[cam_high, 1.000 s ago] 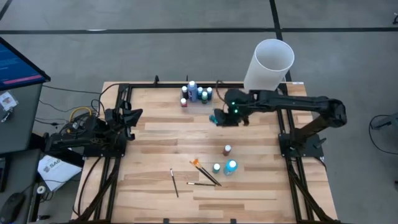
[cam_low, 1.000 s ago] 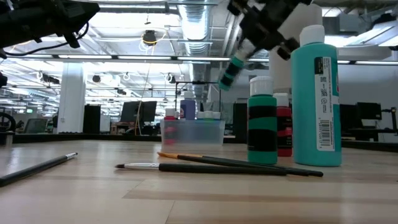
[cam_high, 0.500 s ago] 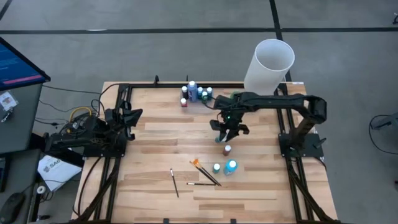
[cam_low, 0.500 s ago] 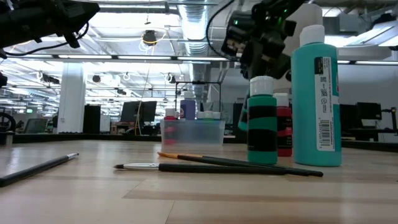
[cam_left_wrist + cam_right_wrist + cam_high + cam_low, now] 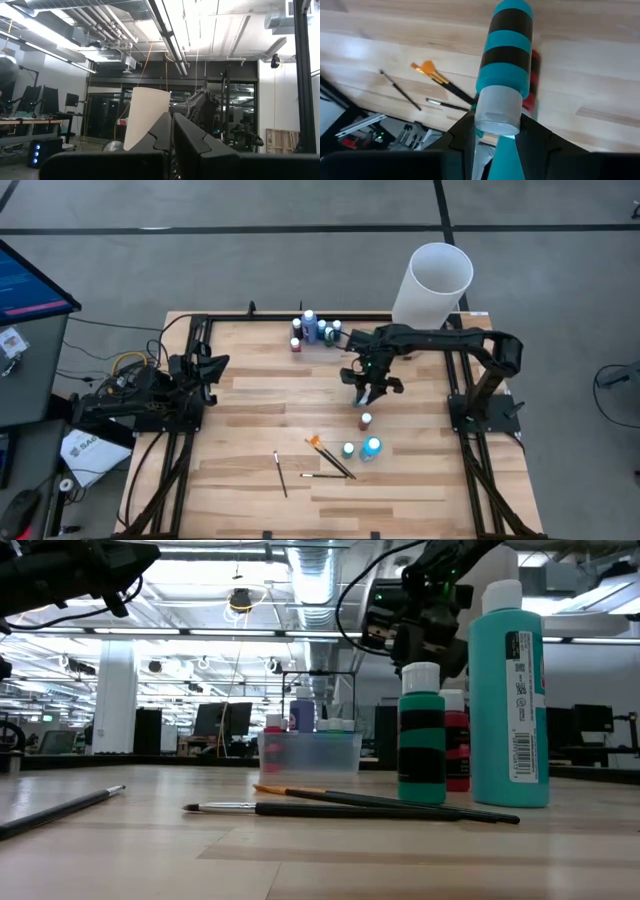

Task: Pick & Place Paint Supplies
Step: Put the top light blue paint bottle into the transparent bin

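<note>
Above mid-table, my right claw (image 5: 369, 388) grips a teal-and-black paint bottle (image 5: 505, 60). Clear bin (image 5: 309, 751) at the far edge holds several bottles (image 5: 316, 328). Left claw (image 5: 172, 135) rests closed at the left.

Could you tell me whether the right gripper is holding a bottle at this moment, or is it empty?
Holding one. In the right wrist view the right gripper is shut on a teal bottle with a pale cap, lifted above the table.
</note>
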### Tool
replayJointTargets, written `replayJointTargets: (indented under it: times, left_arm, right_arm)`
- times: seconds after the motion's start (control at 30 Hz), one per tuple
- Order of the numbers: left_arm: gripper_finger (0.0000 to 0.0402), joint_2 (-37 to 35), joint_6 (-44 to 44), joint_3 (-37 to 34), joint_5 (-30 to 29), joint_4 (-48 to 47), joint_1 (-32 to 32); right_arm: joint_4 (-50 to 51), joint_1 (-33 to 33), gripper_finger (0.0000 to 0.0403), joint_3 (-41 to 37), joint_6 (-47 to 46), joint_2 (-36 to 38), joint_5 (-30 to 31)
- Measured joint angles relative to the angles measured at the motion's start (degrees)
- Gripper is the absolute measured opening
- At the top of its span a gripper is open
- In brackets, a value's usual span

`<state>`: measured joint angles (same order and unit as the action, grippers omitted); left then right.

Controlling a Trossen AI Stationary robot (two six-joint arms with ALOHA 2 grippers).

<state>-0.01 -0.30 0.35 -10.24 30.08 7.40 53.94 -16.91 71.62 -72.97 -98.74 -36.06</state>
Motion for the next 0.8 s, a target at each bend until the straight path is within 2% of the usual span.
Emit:
replayJointTargets:
  times: [0.17,0.5,0.8]
  left_arm:
    - [0.0002,0.0,0.0,0.0,0.0,0.0,0.0]
    - [0.0002,0.0,0.0,0.0,0.0,0.0,0.0]
    - [0.0002,0.0,0.0,0.0,0.0,0.0,0.0]
  right_arm:
    - [1.6,0.8,0.0104,-0.5,-0.6,-1.8,1.3]
    - [-1.0,1.5,0.0122,0.1,0.8,-5.3,-1.8]
    - [-2.2,1.4,0.0132,1.7,4.4,-5.1,1.8]
